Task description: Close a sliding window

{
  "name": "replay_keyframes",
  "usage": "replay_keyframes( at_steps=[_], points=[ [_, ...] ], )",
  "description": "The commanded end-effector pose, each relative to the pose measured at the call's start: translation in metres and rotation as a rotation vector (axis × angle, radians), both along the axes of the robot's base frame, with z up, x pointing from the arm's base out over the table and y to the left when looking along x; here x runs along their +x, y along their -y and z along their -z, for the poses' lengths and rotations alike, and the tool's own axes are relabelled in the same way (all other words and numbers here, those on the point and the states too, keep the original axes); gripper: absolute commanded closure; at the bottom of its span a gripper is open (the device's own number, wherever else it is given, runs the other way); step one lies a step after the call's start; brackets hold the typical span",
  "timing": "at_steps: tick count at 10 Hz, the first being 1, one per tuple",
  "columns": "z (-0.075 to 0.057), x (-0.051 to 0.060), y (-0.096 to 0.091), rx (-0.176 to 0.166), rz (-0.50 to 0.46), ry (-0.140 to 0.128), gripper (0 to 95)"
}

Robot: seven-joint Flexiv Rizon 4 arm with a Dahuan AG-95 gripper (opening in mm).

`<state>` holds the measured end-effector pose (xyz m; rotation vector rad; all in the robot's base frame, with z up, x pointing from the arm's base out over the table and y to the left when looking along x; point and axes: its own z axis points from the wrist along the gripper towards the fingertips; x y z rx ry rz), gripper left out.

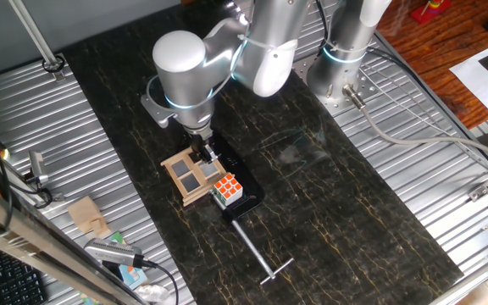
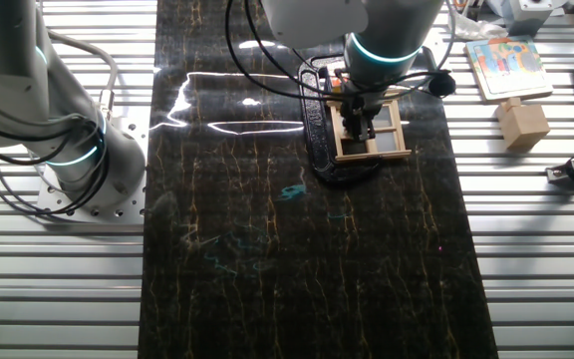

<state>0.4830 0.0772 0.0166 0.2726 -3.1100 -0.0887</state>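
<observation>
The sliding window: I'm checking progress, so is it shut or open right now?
Cannot tell. The gripper sits down on the sliding window, hiding part of its panes, and neither view shows the sash position clearly.

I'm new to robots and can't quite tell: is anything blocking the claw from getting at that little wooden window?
Nothing visible does. The gripper is already down at the sliding window. The puzzle cube sits at the frame's end, beside it, not between them.

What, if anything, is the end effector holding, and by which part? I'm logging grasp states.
It cannot be told. The end effector is down on the small light-wood sliding window frame near its middle, but whether its fingers grip any part is hidden.
</observation>
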Motion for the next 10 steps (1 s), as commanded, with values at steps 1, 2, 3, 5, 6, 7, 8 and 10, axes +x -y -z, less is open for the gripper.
replay_keyframes(
  at_steps=[1, 2, 3, 5, 6, 7, 8, 10],
  points=[
    [-0.0045, 0.0007, 0.0034, 0.002, -0.008, -0.007, 95.0],
    [-0.0044, 0.0008, 0.0036, -0.002, -0.010, -0.006, 95.0],
    [-0.0044, 0.0010, 0.0037, -0.002, -0.009, -0.006, 95.0],
    [-0.0046, 0.0011, 0.0039, -0.002, -0.009, -0.006, 95.0],
    [-0.0046, 0.0011, 0.0039, -0.002, -0.010, -0.007, 95.0],
    [-0.0046, 0.0011, 0.0039, -0.001, -0.011, -0.008, 95.0],
    [-0.0046, 0.0011, 0.0039, -0.001, -0.012, -0.008, 95.0],
    [-0.0046, 0.0011, 0.0039, -0.002, -0.013, -0.009, 95.0]
  ],
)
